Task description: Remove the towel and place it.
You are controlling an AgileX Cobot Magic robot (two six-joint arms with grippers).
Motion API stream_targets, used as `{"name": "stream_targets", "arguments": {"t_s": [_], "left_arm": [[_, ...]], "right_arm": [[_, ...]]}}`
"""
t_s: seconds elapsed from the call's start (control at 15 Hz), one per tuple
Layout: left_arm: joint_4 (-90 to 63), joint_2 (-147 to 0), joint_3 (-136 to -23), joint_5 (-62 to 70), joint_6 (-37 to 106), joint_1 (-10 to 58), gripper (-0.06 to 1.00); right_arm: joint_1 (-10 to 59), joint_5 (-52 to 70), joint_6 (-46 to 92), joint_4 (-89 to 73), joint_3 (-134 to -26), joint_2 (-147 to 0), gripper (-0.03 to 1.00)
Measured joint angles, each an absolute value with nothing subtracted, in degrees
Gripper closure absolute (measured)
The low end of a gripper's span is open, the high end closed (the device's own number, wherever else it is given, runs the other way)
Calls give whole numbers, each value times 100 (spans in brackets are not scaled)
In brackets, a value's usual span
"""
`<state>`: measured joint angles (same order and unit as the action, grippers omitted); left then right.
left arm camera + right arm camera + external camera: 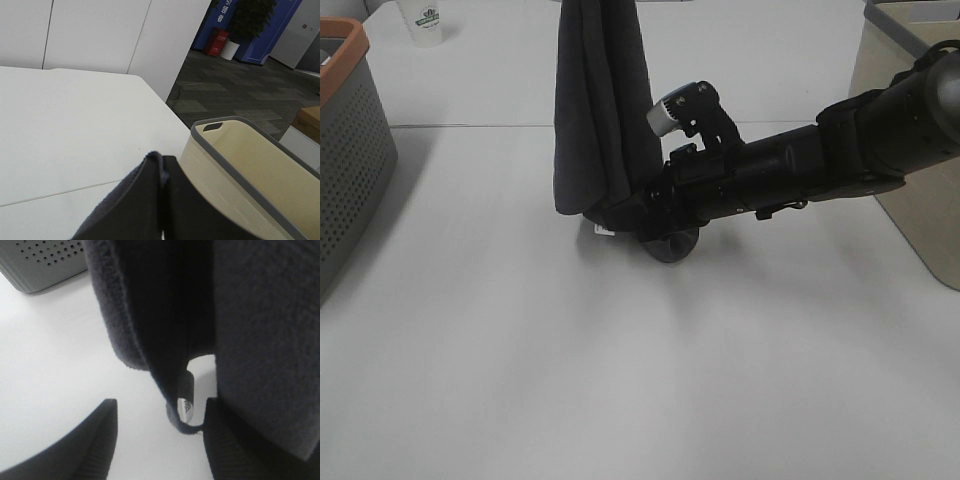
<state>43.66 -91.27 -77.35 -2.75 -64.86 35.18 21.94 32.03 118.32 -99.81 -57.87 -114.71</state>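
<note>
While the left gripper (164, 167), seen only in its wrist view, clamps the single towel (600, 110) hanging centrally, the right gripper (632, 212) gapes empty, jaws flanking the tagged corner; one basket (350, 150) left, one bin (910, 190) right, one cup (423, 20) far.

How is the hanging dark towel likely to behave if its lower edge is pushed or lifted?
Probably floppy: the towel hangs in long vertical folds, so it should drape, not hold shape. A push would likely swing it, since it hangs from above. Its fuzzy nap suggests it won't slip easily.
</note>
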Motion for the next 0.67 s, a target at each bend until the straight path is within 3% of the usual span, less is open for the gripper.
{"name": "stream_targets", "arguments": {"t_s": [0.4, 0.47, 0.6, 0.67], "left_arm": [[4366, -9127, -7735, -321, -6486, 3518, 94], [4366, -9127, -7735, -321, -6486, 3518, 94], [4366, -9127, -7735, -327, -6486, 3518, 94], [4366, -9127, -7735, -327, -6486, 3518, 94]], "right_arm": [[2194, 3180, 11832, -9987, -5861, -11734, 60], [2194, 3180, 11832, -9987, -5861, -11751, 67], [2194, 3203, 11591, -9987, -5861, -11751, 92], [2194, 3260, 11528, -9987, -5861, -11751, 95]]}}
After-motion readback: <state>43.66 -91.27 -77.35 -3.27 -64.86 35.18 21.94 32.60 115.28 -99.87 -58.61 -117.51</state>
